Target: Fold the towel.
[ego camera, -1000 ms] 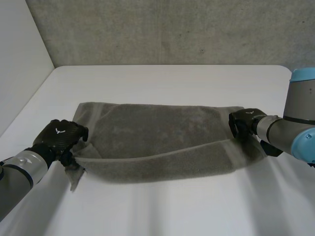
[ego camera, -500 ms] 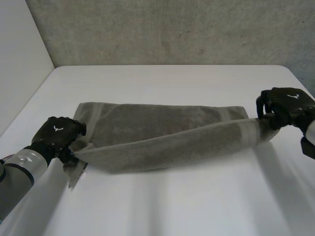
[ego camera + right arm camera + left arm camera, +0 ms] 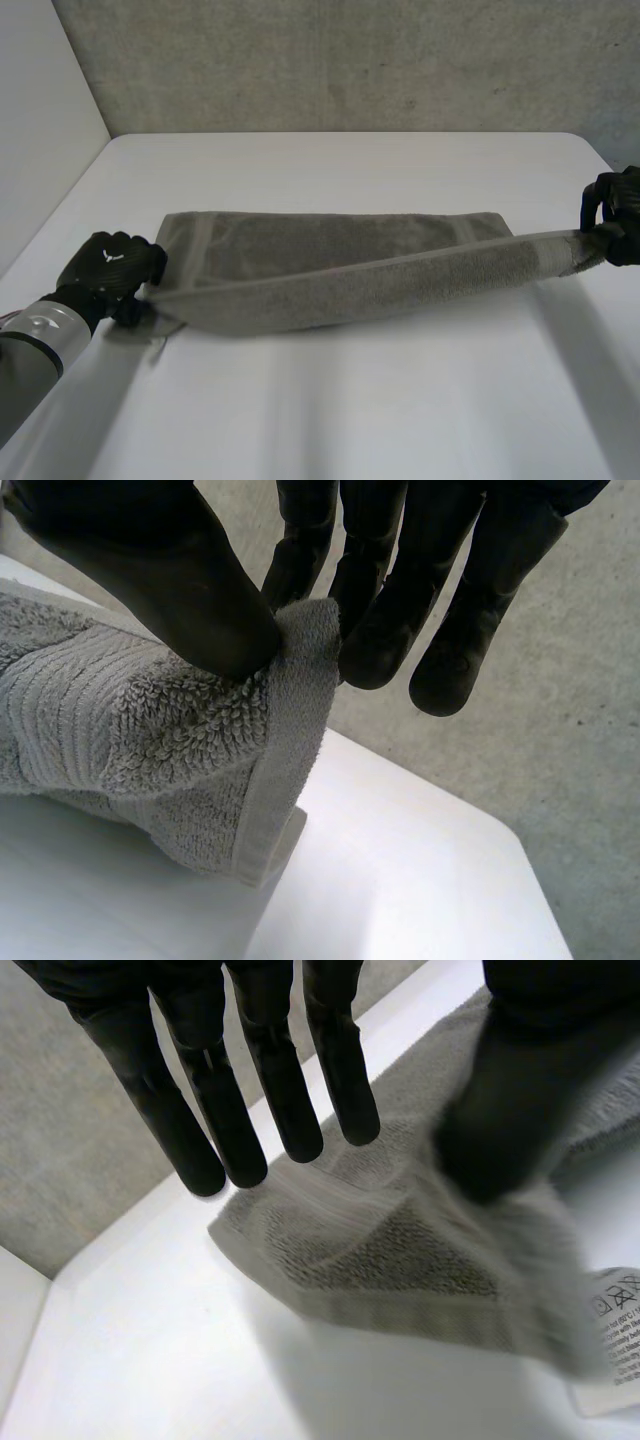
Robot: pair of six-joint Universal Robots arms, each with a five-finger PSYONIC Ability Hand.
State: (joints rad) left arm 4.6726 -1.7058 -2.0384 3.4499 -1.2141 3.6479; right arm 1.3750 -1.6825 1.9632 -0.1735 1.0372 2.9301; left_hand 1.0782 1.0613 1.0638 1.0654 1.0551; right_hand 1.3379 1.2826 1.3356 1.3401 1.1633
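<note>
The grey towel lies across the middle of the white table, with its near long edge raised and pulled tight between my two hands. My left hand is at the towel's near left corner. In the left wrist view the left hand holds its fingers straight above the towel, while the thumb presses on the corner. My right hand is at the table's right edge. There the right hand pinches the towel's corner between thumb and fingers, clear of the table.
A white care label sticks out from the towel corner beside my left thumb. A grey wall runs behind the table's far edge. The table's right edge is close under my right hand.
My right hand has carried its towel corner well up and to the right, stretching the near edge into a taut band. The left hand stayed at the left corner.
</note>
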